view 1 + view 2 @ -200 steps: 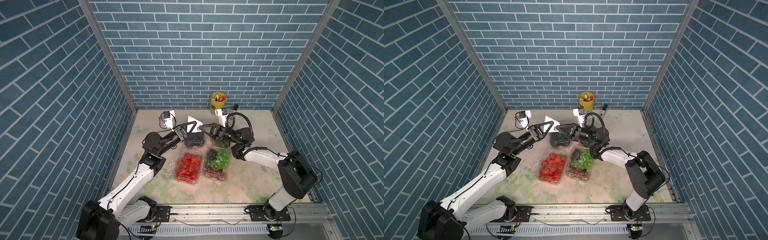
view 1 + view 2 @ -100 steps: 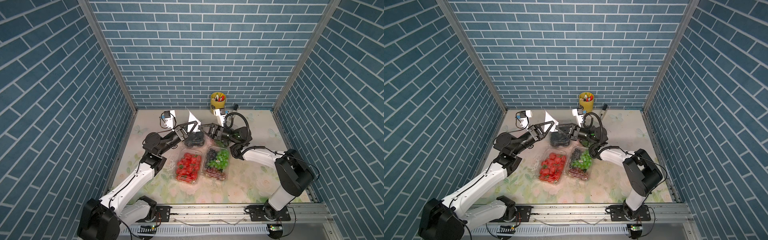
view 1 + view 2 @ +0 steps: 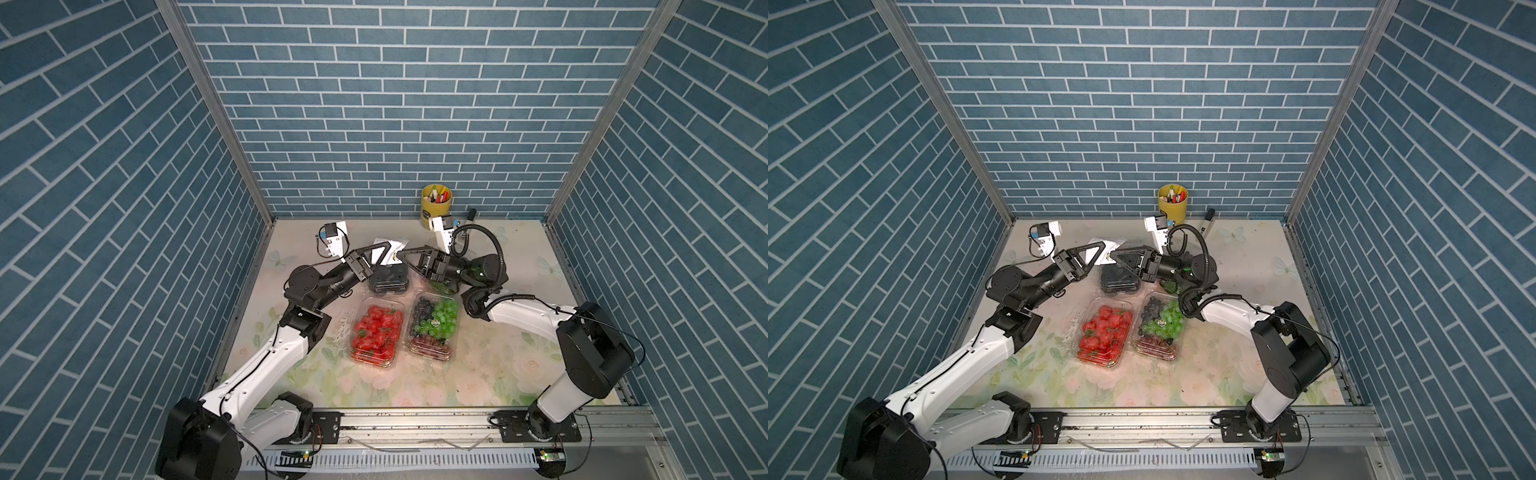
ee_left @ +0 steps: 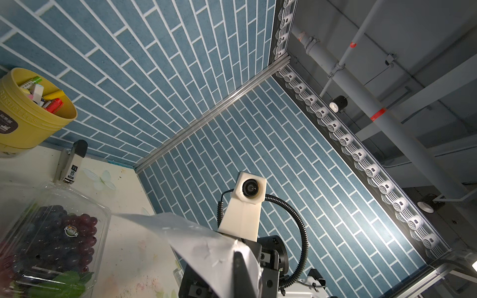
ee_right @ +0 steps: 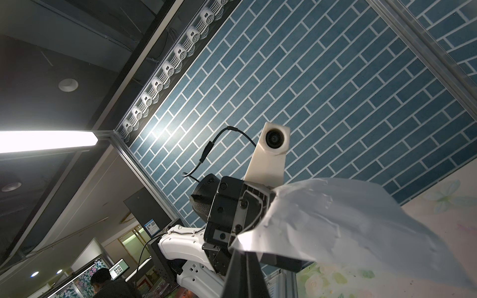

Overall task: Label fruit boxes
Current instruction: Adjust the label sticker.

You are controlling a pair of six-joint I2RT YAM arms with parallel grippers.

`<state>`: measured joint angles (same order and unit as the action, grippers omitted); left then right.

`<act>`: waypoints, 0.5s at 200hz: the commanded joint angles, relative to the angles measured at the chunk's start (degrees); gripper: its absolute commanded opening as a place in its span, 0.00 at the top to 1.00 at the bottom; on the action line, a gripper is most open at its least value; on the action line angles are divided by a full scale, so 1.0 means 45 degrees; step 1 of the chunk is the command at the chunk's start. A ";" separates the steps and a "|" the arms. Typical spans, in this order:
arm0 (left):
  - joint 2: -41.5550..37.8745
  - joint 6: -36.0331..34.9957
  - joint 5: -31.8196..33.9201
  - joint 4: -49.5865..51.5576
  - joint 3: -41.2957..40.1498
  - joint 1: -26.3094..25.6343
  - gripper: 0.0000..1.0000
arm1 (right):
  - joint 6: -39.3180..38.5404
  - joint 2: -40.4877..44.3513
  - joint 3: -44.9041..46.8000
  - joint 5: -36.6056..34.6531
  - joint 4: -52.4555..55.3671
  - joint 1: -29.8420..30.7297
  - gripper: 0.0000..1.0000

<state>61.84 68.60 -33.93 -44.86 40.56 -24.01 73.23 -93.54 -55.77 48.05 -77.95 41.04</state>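
Observation:
Both grippers meet above the fruit box of black berries [image 3: 388, 280] at the back middle. My left gripper [image 3: 392, 248] [image 4: 238, 255] is shut on a white sticker sheet [image 3: 386, 245] [image 4: 204, 242]. From the opposite side, my right gripper [image 3: 401, 254] [image 5: 244, 255] is shut on a corner of the same sheet [image 5: 335, 219]. The strawberry box [image 3: 376, 330] and the mixed grape box [image 3: 434, 324] lie side by side in front. The purple grape box [image 4: 51, 240] sits under the right arm, mostly hidden in both top views.
A yellow pen cup [image 3: 436, 203] [image 4: 25, 111] stands at the back wall, with a marker [image 3: 470, 214] [image 4: 72, 160] lying beside it. Blue brick walls close in the left, back and right sides of the floral table [image 3: 478, 374].
The right arm's elbow has hardly moved. Both grippers stay shut on the sheet in about the same place.

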 commanded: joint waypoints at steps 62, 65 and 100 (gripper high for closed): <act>0.0310 0.0300 -0.0282 -0.0924 -0.0084 0.0008 1.00 | 0.0163 -0.0467 -0.0916 0.0220 -0.0431 0.0246 1.00; 0.0318 0.0303 -0.0283 -0.0929 -0.0072 0.0021 1.00 | 0.0153 -0.0467 -0.0941 0.0220 -0.0436 0.0255 1.00; 0.0341 0.0322 -0.0272 -0.1027 -0.0083 0.0023 1.00 | 0.0172 -0.0524 -0.1056 0.0201 -0.0431 0.0318 1.00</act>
<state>63.35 69.93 -34.15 -46.68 40.56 -24.01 73.25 -95.24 -58.70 48.10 -78.00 41.76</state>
